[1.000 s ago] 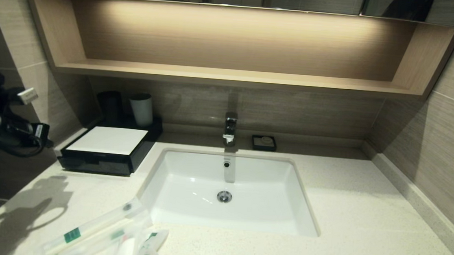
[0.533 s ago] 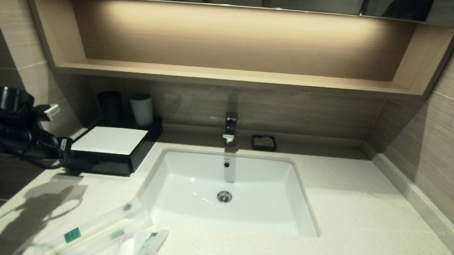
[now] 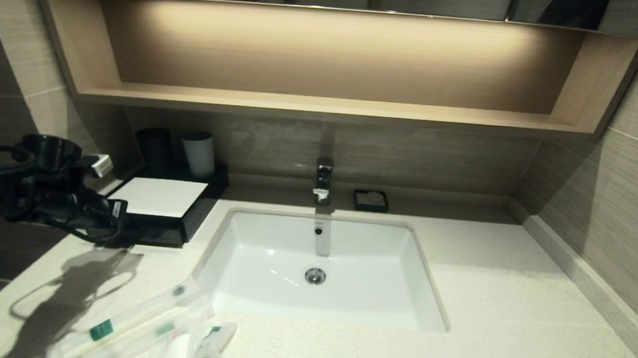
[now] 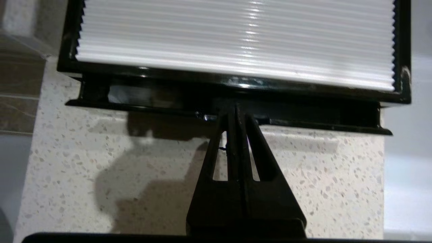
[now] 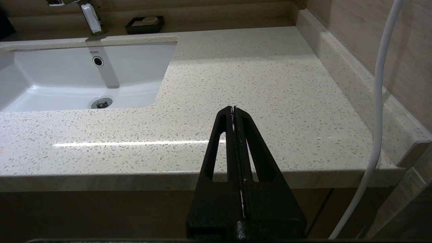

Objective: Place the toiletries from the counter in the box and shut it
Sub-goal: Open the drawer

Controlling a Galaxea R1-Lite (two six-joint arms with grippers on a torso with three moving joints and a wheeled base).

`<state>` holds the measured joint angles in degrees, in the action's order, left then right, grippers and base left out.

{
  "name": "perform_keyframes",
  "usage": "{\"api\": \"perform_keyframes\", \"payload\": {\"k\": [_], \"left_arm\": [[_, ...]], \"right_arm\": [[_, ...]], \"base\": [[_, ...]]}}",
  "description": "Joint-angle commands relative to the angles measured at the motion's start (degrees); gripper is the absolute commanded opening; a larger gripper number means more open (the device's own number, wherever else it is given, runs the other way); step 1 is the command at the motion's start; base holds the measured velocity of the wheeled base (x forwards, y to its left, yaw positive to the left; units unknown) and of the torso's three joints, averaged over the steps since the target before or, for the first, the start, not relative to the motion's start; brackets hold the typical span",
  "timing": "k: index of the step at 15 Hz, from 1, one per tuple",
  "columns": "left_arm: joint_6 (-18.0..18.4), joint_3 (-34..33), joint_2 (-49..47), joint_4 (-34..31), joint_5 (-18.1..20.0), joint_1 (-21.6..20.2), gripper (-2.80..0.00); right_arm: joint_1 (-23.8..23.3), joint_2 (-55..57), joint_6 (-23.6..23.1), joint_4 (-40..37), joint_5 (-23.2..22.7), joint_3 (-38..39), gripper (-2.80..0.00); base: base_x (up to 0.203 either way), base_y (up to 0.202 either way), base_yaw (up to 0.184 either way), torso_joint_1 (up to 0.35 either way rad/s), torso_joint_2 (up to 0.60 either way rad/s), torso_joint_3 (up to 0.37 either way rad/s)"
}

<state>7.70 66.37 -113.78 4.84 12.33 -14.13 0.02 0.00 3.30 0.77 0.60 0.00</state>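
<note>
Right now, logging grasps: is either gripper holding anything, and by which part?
Nothing is held. The left gripper is shut empty at the box front; the right gripper is shut, parked.

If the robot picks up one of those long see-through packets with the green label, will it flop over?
The clear plastic-wrapped packets lying on the speckled cream counter look thin and crinkly, so probably light and slippery. The long ones lie straight, so something stiff inside may prevent flopping.

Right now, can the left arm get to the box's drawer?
Probably yes. The left pincer is shut, its tip right at the front of the box. Only bare counter lies beneath it; the toiletries lie nearer the front edge, out of the way.
</note>
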Motion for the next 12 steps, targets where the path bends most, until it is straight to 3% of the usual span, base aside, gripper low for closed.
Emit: {"api": "perform_keyframes", "payload": {"k": [1, 12], "left_arm": [[-0.3, 0.5, -1.3, 0.0, -0.3, 0.1, -2.80], [-1.2, 0.8, -2.0, -0.8, -0.3, 0.2, -2.80]], "right_arm": [[0.1, 0.0, 0.0, 0.0, 0.0, 0.0, -2.80], [0.1, 0.0, 0.0, 0.0, 0.0, 0.0, -2.80]], "base": [[0.000, 0.000, 0.000, 0.000, 0.00, 0.000], [0.000, 0.000, 0.000, 0.000, 0.00, 0.000]]}}
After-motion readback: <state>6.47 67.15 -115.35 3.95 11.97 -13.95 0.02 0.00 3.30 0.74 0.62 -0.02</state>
